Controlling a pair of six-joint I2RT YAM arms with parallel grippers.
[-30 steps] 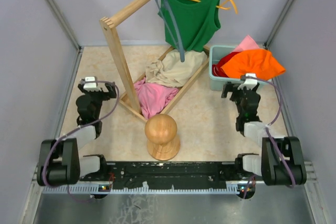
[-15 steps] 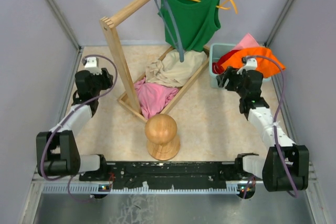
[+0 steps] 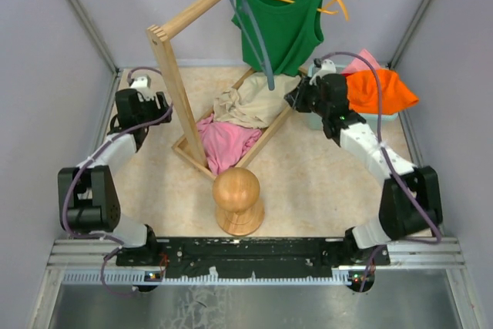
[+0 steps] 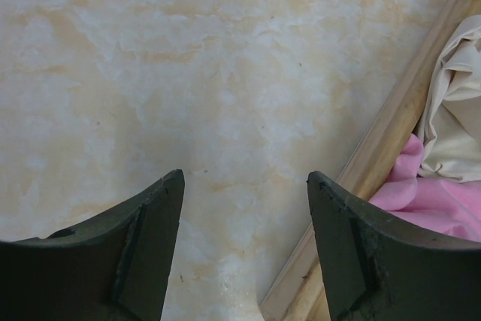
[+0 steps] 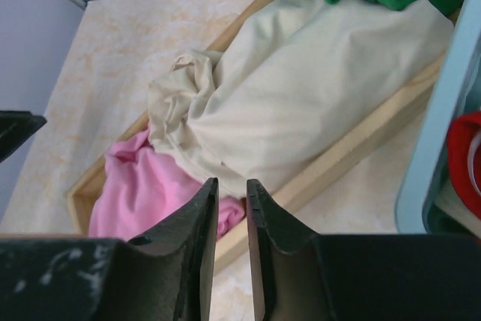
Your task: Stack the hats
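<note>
Now, top view: orange hat (image 3: 383, 90) piled w/ pink hat (image 3: 363, 60) in teal bin (image 3: 393, 117), far right of bench (image 3: 308, 182); right claw (image 3: 295, 98) just left of it, over wooden tray (image 3: 273, 125). L wrist: left claw (image 4: 244, 186) spread wide, empty, above bare bench. R wrist: right claw nearly closed, slim gap, nothing gripped; red hat (image 5: 466, 148) inside teal bin.
</note>
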